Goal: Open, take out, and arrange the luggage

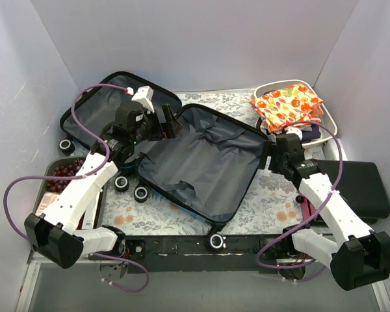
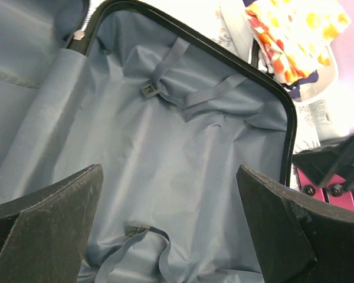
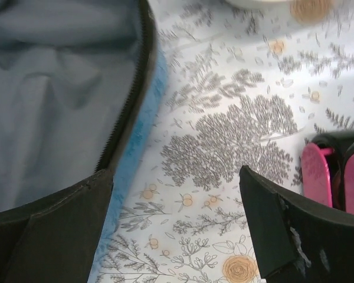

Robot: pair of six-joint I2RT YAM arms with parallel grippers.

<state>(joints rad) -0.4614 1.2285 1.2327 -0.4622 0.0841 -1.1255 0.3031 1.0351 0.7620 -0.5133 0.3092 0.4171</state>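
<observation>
The luggage [image 1: 205, 162] lies open flat on the table, its dark grey lining up and its blue shell edge [image 3: 140, 132] showing in the right wrist view. Its other half [image 1: 107, 110] lies at the back left. My left gripper [image 1: 172, 123] hovers over the hinge between the halves, open, with only lining and loose straps [image 2: 165, 82] below it [image 2: 168, 230]. My right gripper [image 1: 271, 156] is just off the luggage's right rim, open over the floral cloth [image 3: 177, 230], holding nothing.
A white tub [image 1: 331, 127] with orange patterned fabric [image 1: 289, 104] stands at the back right. A flat black case [image 1: 361, 188] lies at the right, a pink item [image 3: 317, 174] beside it. At the left a tray [image 1: 52, 170] holds red grapes.
</observation>
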